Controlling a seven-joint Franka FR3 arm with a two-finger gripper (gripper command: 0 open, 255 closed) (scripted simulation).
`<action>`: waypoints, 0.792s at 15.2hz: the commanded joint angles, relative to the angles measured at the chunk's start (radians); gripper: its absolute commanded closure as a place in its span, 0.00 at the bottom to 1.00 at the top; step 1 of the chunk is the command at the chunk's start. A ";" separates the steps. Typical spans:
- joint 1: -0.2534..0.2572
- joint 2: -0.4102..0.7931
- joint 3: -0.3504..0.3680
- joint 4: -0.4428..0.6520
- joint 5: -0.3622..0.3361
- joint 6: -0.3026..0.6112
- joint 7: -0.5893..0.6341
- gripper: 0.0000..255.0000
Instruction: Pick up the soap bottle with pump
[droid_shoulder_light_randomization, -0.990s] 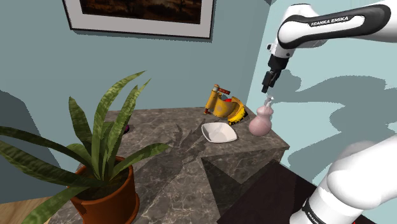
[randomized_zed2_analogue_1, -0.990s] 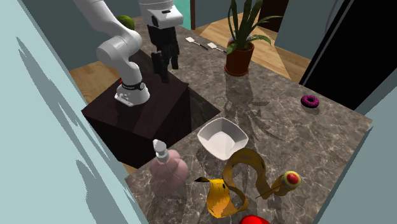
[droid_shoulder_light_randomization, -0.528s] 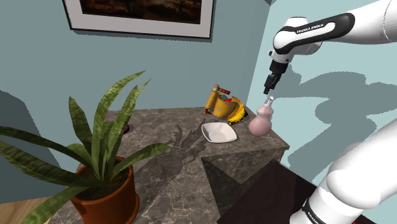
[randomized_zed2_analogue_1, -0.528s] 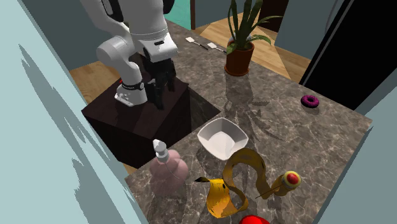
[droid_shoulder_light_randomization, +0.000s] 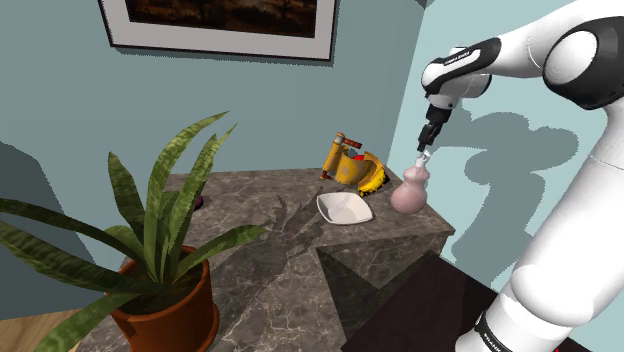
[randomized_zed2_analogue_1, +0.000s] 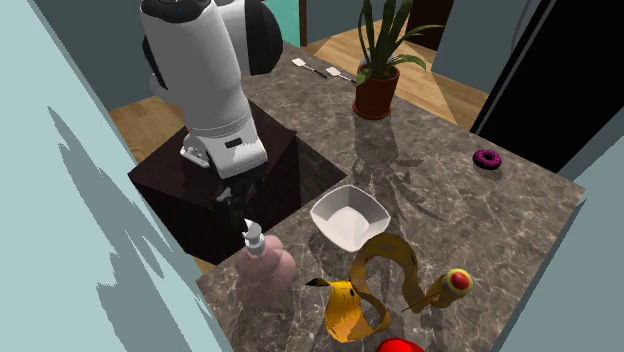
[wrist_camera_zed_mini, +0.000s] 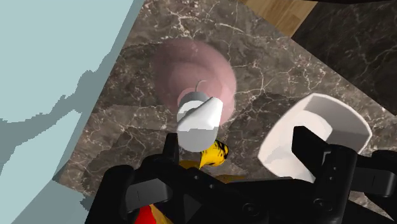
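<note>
The soap bottle (droid_shoulder_light_randomization: 411, 191), a round pink body with a white pump head (droid_shoulder_light_randomization: 423, 159), is seen standing upright on the dark marbled desk (droid_shoulder_light_randomization: 280, 262), at the corner next to the pale blue wall (droid_shoulder_light_randomization: 60, 90). A white bowl (droid_shoulder_light_randomization: 344, 209) is set just beside it and a yellow curled object (droid_shoulder_light_randomization: 352, 165) lies near it. The hand (droid_shoulder_light_randomization: 425, 149) is held directly above the bottle, pointing down, with its tips close to the pump head. In the second exterior view the hand (randomized_zed2_analogue_1: 240, 214) is found just over the pump head (randomized_zed2_analogue_1: 251, 235) of the soap bottle (randomized_zed2_analogue_1: 264, 277), and the bowl (randomized_zed2_analogue_1: 349, 217) is well to one side. In the wrist view the hand (wrist_camera_zed_mini: 238, 145) is shown spread wide. One of its fingers (wrist_camera_zed_mini: 170, 147) is placed just beside the pump head (wrist_camera_zed_mini: 198, 118), while the other reaches out over the rim of the bowl (wrist_camera_zed_mini: 318, 137). The pink body (wrist_camera_zed_mini: 194, 69) is seen below the pump head, which is not centred in the gap. Nothing is clasped, and the bottle is judged to rest on the desk with its full weight. The approach is therefore taken as nearly finished, while the grasp is not yet made. What is left appears to be a small sideways correction, a further descent so that the neck or body is bracketed, the closing of the hand, and the lift.
</note>
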 joint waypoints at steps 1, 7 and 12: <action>-0.021 0.085 -0.016 0.068 0.062 -0.008 -0.058 0.00; -0.038 0.138 -0.014 0.048 0.103 0.051 -0.094 0.00; -0.039 0.150 -0.011 0.027 0.113 0.082 -0.101 1.00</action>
